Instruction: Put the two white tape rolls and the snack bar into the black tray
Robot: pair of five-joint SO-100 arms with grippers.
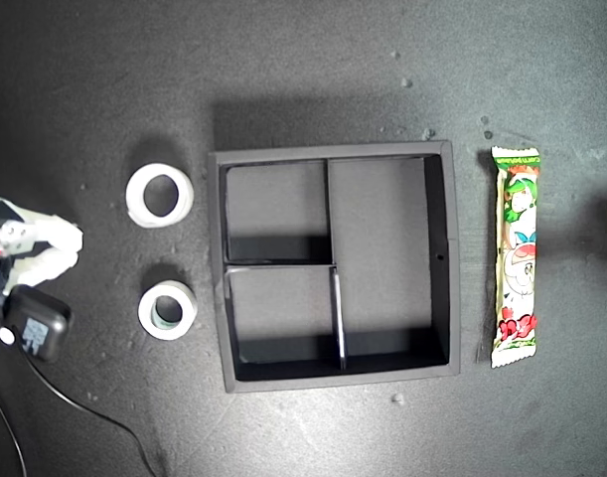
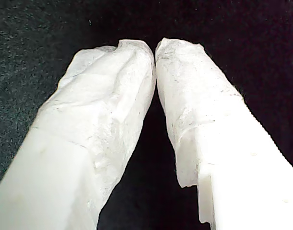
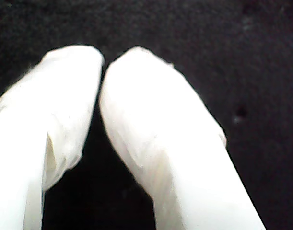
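Dark speckled counter [image 1: 313,79] is carrying everything. An arm is sitting at the exterior view's left edge, another white piece peeking at its right edge; which is which is unclear. My first tool [image 2: 153,48] and my second tool [image 3: 103,60] are each hovering with tips nearly touching, gripping nothing. The square matte black tray [image 1: 452,258] is sitting centrally, unfilled, with the thin white tape ring [image 1: 160,196] and the thicker greenish-cored white ring [image 1: 168,310] well apart on its left and the green-and-white wrapped snack bar [image 1: 515,256] just beside its right wall.

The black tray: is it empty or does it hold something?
Empty. All compartments of the black tray show bare floor; both tape rolls and the snack bar lie outside.
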